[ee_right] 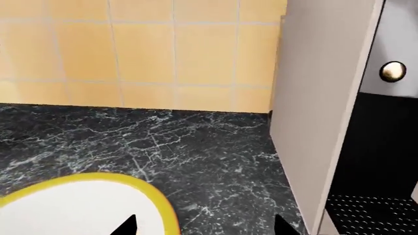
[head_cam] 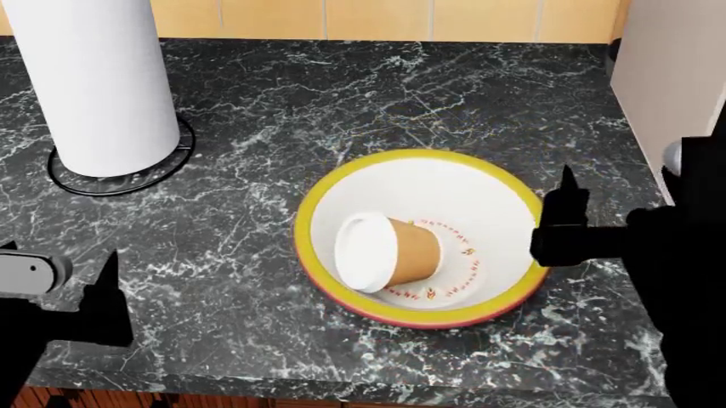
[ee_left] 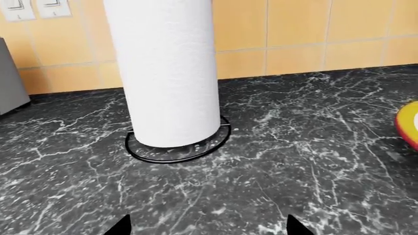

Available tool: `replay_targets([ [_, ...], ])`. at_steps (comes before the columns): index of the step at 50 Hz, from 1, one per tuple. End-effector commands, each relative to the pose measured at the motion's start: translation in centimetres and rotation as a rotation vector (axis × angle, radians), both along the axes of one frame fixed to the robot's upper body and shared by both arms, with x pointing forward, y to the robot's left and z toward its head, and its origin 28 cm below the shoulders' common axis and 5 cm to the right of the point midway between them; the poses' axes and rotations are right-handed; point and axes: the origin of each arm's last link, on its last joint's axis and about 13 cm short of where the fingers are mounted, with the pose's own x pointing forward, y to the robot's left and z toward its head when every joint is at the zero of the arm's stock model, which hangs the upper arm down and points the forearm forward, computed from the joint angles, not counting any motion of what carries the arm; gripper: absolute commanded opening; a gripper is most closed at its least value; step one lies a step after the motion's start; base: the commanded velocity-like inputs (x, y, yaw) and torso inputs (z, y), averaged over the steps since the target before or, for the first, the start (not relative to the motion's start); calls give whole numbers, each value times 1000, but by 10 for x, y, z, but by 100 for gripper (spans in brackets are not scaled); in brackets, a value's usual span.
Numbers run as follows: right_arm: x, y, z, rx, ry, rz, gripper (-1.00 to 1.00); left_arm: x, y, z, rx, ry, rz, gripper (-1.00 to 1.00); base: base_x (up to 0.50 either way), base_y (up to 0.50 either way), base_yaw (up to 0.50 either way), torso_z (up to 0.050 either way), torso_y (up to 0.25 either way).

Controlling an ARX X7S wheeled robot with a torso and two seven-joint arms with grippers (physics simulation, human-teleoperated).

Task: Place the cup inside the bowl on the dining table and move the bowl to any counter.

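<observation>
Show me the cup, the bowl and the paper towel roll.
cup [head_cam: 414,248], head view, brown side wall.
bowl [head_cam: 445,167], head view, yellow rim at the far side.
paper towel roll [ee_left: 171,73], left wrist view, white front.

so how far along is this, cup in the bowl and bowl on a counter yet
Both steps look done: the cup lies on its side inside the bowl, which sits on the black marble counter. Neither tool holds anything: the left tool and right tool are both empty. Nothing obvious remains.

Open counter [head_cam: 340,102] between paper roll [head_cam: 97,76] and side panel [head_cam: 669,76].
</observation>
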Motion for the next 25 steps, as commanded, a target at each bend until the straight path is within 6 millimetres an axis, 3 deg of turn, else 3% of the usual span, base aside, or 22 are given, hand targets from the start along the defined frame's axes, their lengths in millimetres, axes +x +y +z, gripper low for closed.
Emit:
replay_targets([
  [1,-26,12,13,-184,-209,-12,100,3,-4,12,9,-20,-8,100,0,0,0,0,0],
  [7,-37,10,23,-145,-260,-19,100,8,-9,28,-17,-45,-12,100,0,0,0,0,0],
  [16,-58,10,55,-134,-355,-21,100,19,-18,64,-38,-81,-16,100,0,0,0,0,0],
  [25,-65,13,75,-146,-399,-16,100,21,-22,93,-39,-128,-35,100,0,0,0,0,0],
])
